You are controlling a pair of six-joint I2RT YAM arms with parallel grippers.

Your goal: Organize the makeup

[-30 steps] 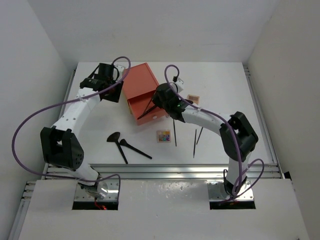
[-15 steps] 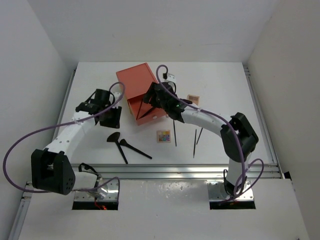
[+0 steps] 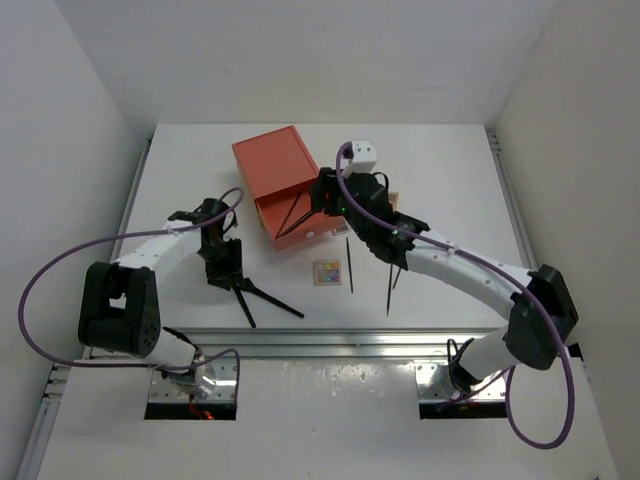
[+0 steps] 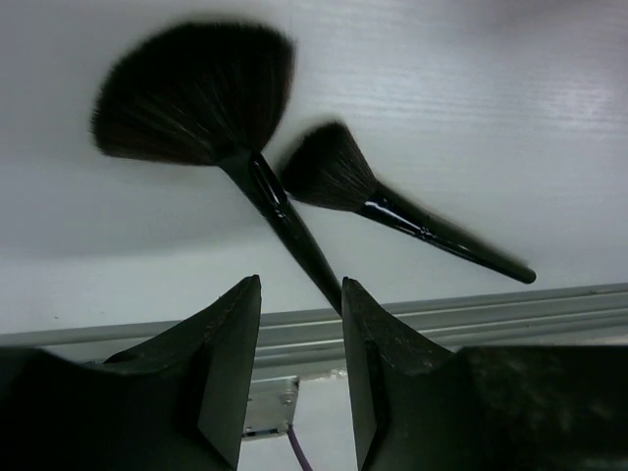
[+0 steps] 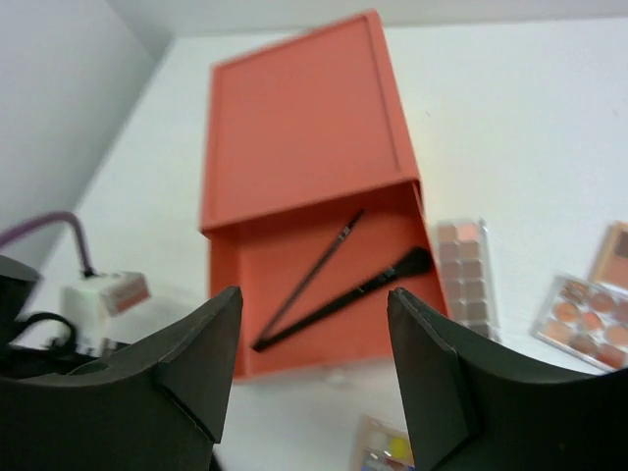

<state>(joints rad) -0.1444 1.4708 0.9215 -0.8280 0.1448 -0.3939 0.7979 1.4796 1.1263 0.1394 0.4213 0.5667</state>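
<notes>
Left gripper: jaws partly apart and gripping nothing. It hangs low over the near-left part of the white table.
Large black fan-shaped brush: flat on the table, its handle running in between the left fingers, so the gripper looks lined up to pinch it.
Smaller black angled brush: just beside the fan brush, heads close and handle splaying away. A pick could nudge it.
Right gripper: jaws wide and empty, poised over the open drawer.
Orange rectangular box: toward the far edge, left of centre. Its drawer is pulled out toward the near edge, so makeup can drop in from above.
Stowed: a thin dark stick and a slim black brush lie diagonally in the drawer.
Unstowed: a brown-toned eyeshadow palette just right of the drawer, a pink palette beyond it, a multicoloured palette and dark pencil sticks nearer the near edge.
</notes>
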